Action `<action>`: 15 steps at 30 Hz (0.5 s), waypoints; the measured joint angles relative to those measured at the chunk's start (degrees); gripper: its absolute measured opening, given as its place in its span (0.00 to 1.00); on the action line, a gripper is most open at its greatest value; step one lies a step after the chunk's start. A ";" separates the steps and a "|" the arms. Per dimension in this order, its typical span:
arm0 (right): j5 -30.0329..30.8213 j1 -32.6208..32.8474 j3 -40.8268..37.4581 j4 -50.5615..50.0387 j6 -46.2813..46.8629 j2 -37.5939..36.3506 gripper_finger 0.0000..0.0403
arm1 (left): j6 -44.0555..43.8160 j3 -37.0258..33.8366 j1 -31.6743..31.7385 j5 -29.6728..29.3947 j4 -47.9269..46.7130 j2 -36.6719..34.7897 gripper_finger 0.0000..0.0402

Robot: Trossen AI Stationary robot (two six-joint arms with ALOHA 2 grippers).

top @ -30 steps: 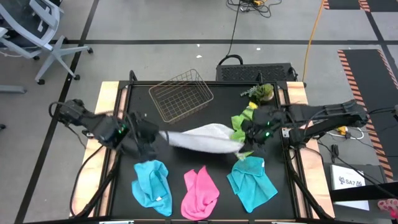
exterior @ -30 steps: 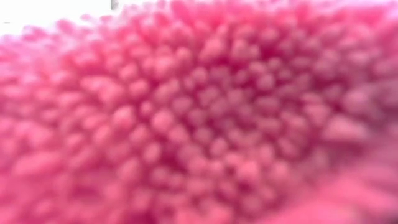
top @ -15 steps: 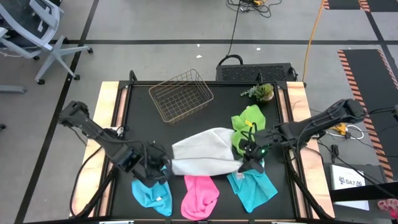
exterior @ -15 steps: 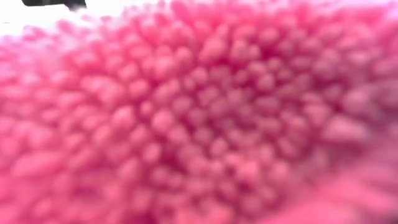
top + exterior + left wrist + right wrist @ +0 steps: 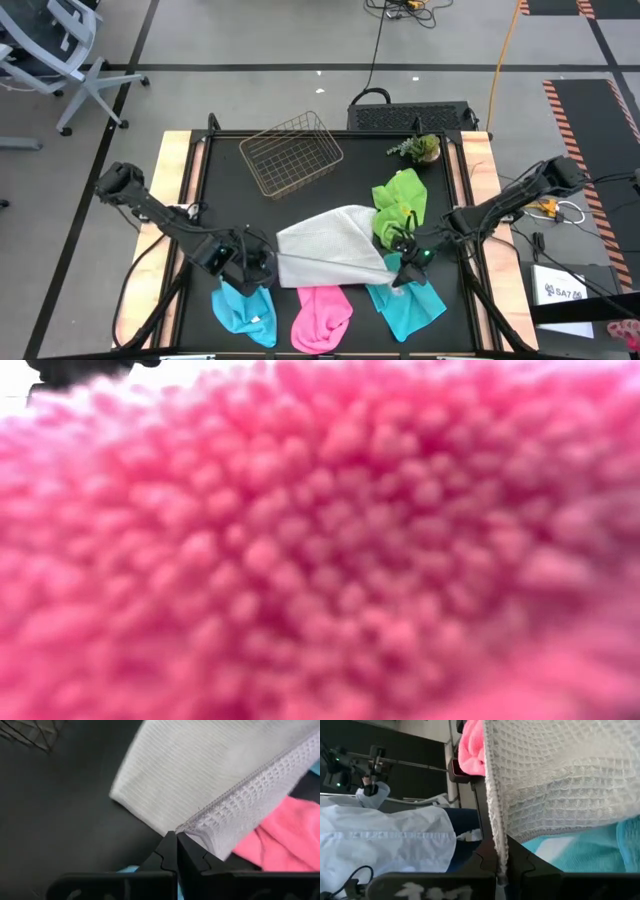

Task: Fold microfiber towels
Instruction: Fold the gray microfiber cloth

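The white-grey waffle-weave microfiber towel (image 5: 330,245) lies doubled over at table centre, its near edge stretched taut. The left gripper (image 5: 262,272) is clamped on its seven-o'clock corner and the right gripper (image 5: 402,268) on its four-o'clock corner.

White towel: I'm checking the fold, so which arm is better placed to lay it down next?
Neither alone. Left gripper and right gripper each pinch a near corner of the white towel, jaws shut; both should probably lower together.
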 joint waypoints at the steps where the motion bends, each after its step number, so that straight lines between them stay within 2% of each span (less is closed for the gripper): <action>1: 0.08 -0.13 -0.11 0.56 -0.45 0.00 0.00 | 0.43 -0.02 0.45 -0.89 -0.17 0.00 0.00; 8: 0.04 -4.39 -0.12 1.55 -5.10 0.00 0.00 | 4.00 -0.04 5.21 -3.34 -2.39 0.00 0.00; 15: 0.06 -12.80 -0.12 1.57 -13.55 0.00 0.00 | 6.73 -0.04 10.96 -7.00 -4.39 0.00 0.00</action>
